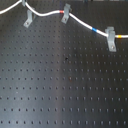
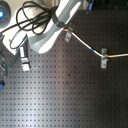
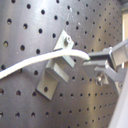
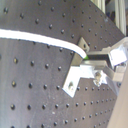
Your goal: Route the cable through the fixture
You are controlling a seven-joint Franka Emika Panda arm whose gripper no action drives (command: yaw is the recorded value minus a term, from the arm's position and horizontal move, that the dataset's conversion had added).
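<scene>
The white cable [image 1: 82,22] runs along the far side of the board, with its red-orange band [image 1: 62,11] at the middle clip and its blue band [image 1: 97,30] before the large clip. The fixture [image 1: 29,19], a small leaning grey clip, stands at the first exterior view's left, and the cable crosses its top. Both wrist views show that clip [image 3: 56,67] [image 4: 75,77] close up. The cable [image 3: 35,61] [image 4: 40,39] passes over it into my gripper [image 3: 100,65] [image 4: 97,62], which is shut on it. I cannot tell if the cable sits in the fork.
A middle small clip [image 1: 65,16] [image 2: 67,34] and a larger pale clip [image 1: 111,39] [image 2: 104,57] also carry the cable. The white arm [image 2: 55,25] covers the board's upper left in the second exterior view, beside looped black cables [image 2: 30,17]. The black perforated board [image 1: 65,85] fills the near side.
</scene>
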